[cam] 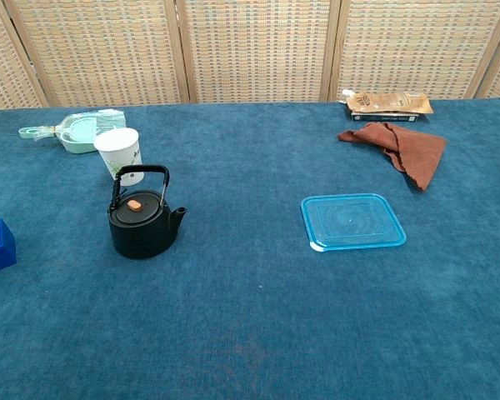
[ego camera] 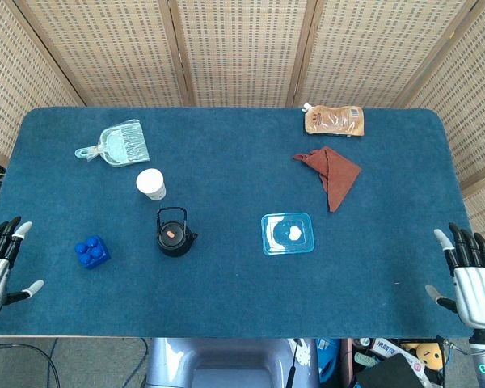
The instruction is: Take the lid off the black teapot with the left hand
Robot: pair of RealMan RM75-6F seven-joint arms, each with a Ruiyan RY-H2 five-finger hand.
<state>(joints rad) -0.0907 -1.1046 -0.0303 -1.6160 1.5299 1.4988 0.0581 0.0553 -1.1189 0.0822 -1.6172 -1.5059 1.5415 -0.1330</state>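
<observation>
The black teapot (ego camera: 175,235) (cam: 142,225) stands upright on the blue table, left of centre, spout toward the right. Its lid (ego camera: 171,233) (cam: 135,208) sits on it, with an orange knob on top, and the handle arches above. My left hand (ego camera: 0,263) hovers at the table's front left corner, fingers spread, holding nothing, well left of the teapot. At the front right corner my right hand (ego camera: 470,279) is likewise spread and holds nothing. Neither hand shows in the chest view.
A white paper cup (ego camera: 151,183) stands just behind the teapot. A blue toy block (ego camera: 92,251) lies to its left and a mint dustpan with brush (ego camera: 117,146) farther back. A blue plastic lid (ego camera: 287,234), a brown cloth (ego camera: 331,173) and a tan pouch (ego camera: 334,120) are on the right.
</observation>
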